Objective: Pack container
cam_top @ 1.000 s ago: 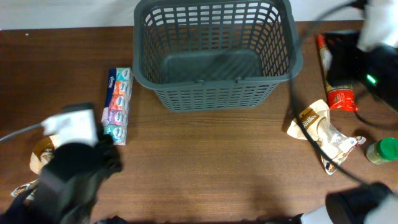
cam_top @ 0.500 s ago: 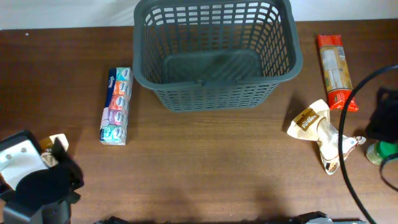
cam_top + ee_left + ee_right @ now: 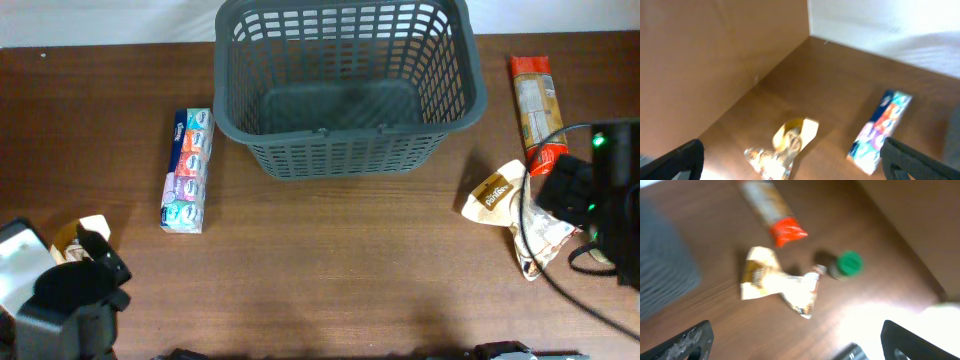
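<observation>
Choosing a first item: this is judged to be the step in hand, since nothing is held and nothing is seen inside the basket (image 3: 345, 150).
Basket: it is stood upright at the far middle of the table (image 3: 330, 280), mouth up, and is taken as the landmark below.
Left gripper (image 3: 791, 150): the jaws are spread wide with nothing between them. It is held well to the basket's near left, over a gold snack bag (image 3: 90, 229).
Right gripper (image 3: 796, 327): the jaws are likewise wide apart and empty. It is held to the basket's near right, over a crumpled bag (image 3: 775, 280).
Tissue pack (image 3: 188, 171): it is laid flat just left of the basket, not touching it.
Red-ended packet (image 3: 535, 100): it is laid near the basket's right wall.
Green-capped jar (image 3: 849, 262): it is stood right of the basket, beyond the crumpled bag.
Grip: each bag is best taken across its narrow middle, with the fingers centred before they are closed.
Carry: an item should be lifted above the rim before it is moved across, then released low over the base.
Order: the flat packs are probably better laid in first.
Risk: the basket may be shoved if its rim is clipped.
</observation>
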`<state>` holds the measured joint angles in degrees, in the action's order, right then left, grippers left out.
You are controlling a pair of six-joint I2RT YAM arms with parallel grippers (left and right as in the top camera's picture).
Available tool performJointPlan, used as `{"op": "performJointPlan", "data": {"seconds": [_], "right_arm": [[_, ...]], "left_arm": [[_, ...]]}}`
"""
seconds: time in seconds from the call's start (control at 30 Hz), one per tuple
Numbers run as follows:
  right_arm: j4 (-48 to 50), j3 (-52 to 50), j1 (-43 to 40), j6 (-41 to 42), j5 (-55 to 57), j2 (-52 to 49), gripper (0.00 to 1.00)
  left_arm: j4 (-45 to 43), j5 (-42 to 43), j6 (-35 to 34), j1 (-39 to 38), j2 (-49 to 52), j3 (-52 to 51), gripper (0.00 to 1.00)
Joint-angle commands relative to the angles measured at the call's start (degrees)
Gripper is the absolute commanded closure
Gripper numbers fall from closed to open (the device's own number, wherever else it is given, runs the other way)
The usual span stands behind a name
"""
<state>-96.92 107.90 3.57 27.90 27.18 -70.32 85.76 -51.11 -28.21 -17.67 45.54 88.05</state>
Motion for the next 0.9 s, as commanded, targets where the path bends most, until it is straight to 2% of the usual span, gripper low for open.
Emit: {"op": "performJointPlan", "data": {"seconds": [0.0,0.17,0.3,0.5,0.7,0.87], "right_arm": [[0.26,-2.05,-10.80,3.06,0.94,-2.47,0.01],[0.44,-2.05,-25.75,3.04,-3.43,-7.89,0.01],[1.22,-2.05,-33.83,3.02,-10.08,-12.07,0.01],[5.27,-2.05,-39.58,-5.22,-22.69,-16.37,0.01],[8.68,-3.61,-45.88,-0.22,-23.56,-19.67,0.01],[14.69,-10.71,-50.25,1.11,-23.54,-20.06,0.01]], "left_arm": [[3.13,1.99,-4.98,1.79,0.46,-2.23,0.00],[5.05,9.05,-4.96,1.86,0.46,-4.09,0.00],[5.18,15.30,-4.96,1.86,0.46,-4.28,0.00],[5.20,19.02,-4.96,1.86,0.46,-4.28,0.01],[5.20,19.02,-4.96,1.86,0.46,-4.28,0.00],[5.20,19.02,-4.96,1.86,0.46,-4.28,0.00]]}}
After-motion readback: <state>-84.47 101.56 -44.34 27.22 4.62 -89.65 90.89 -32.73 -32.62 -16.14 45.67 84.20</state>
